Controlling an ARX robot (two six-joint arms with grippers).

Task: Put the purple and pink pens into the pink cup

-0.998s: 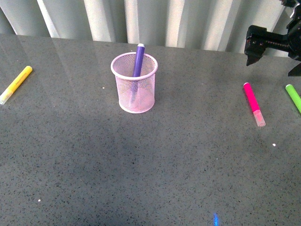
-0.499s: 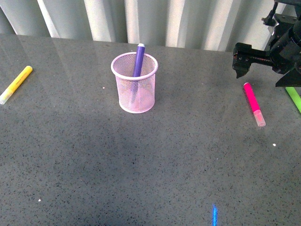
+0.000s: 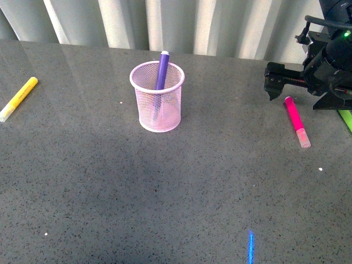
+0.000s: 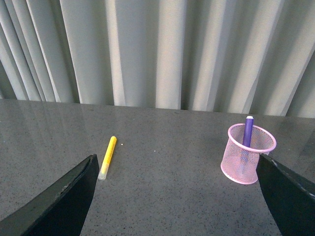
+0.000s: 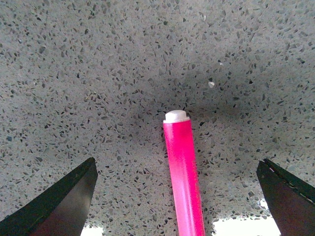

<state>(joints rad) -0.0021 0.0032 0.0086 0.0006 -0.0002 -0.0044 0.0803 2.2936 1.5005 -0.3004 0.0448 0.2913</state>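
Observation:
The pink cup (image 3: 158, 102) stands upright on the grey table, left of centre. The purple pen (image 3: 162, 69) stands inside it, leaning, with its top above the rim. The pink pen (image 3: 296, 120) lies flat at the right, pale cap towards me. My right gripper (image 3: 300, 91) is open, just above the pen's far end. In the right wrist view the pink pen (image 5: 183, 172) runs between the open fingers of the right gripper (image 5: 176, 167), untouched. My left gripper (image 4: 177, 162) is open and empty, out of the front view. Its camera sees the cup (image 4: 246, 160) and purple pen (image 4: 248, 130).
A yellow marker (image 3: 19, 98) lies at the far left and also shows in the left wrist view (image 4: 108, 156). A green marker (image 3: 346, 118) lies at the right edge, partly behind my right arm. Pale curtains hang behind the table.
My right gripper has moved left and down, from the upper right corner to over the pink pen's far end. Cup and pens have not moved.

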